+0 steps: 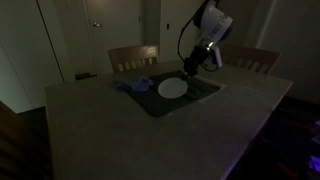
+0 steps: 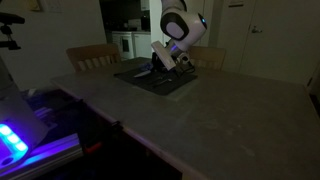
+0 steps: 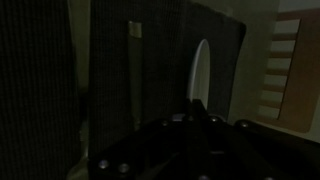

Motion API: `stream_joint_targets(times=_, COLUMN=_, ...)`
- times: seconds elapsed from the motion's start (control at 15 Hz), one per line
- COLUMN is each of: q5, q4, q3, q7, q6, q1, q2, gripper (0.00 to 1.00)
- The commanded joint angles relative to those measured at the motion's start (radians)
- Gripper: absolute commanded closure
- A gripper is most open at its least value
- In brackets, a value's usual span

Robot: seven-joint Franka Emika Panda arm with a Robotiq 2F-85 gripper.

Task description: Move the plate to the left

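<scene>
A white plate is tilted over a dark placemat at the far side of the table. My gripper grips the plate's far right rim, pointing down at the mat. In an exterior view the gripper stands over the mat and hides most of the plate. In the wrist view the plate shows as a thin pale sliver running down into my dark fingertips, which form a single peak and are nearly shut on the plate's rim.
A blue cloth lies on the mat left of the plate. Wooden chairs stand behind the grey table. The room is very dark. A lit purple device sits beside the table.
</scene>
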Motion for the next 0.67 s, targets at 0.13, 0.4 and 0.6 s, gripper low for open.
stream_joint_targets(times=0.13, q5=0.031, q4=0.028, q3=-0.034, q7=-0.011, q6=-0.051, q1=-0.024, q2=0.024, gripper=0.99)
stream_joint_targets(times=0.4, q5=0.009, q4=0.035, q3=-0.040, q7=0.002, q6=-0.098, q1=-0.012, q2=0.059, gripper=0.99)
stream_joint_targets(times=0.6, q5=0.006, q4=0.034, q3=-0.040, q7=0.004, q6=-0.117, q1=0.000, q2=0.079, gripper=0.99)
